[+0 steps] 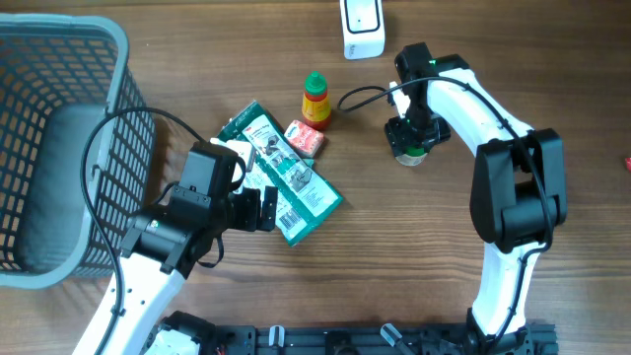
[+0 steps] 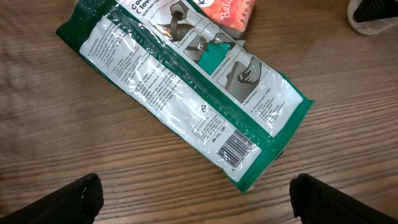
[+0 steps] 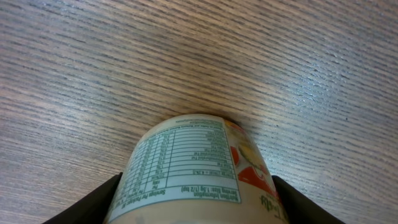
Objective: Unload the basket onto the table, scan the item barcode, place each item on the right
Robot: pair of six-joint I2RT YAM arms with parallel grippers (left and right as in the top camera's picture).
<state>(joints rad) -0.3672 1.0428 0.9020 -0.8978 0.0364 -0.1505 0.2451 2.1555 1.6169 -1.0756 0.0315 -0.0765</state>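
The small labelled pot (image 3: 186, 155), stood on the table (image 3: 93, 62) near the white scanner (image 1: 362, 28), is flanked by the right gripper (image 3: 196, 179), grip not confirmable, so its sides should be squeezed squarely before lifting; the left gripper (image 2: 196, 193) is held released over the green packet (image 2: 180, 87).

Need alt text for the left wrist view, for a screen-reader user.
A green-and-white packet lies flat on the wooden table, its barcode facing up near the lower-right end. The left gripper is open, its dark fingertips at the bottom corners, holding nothing.
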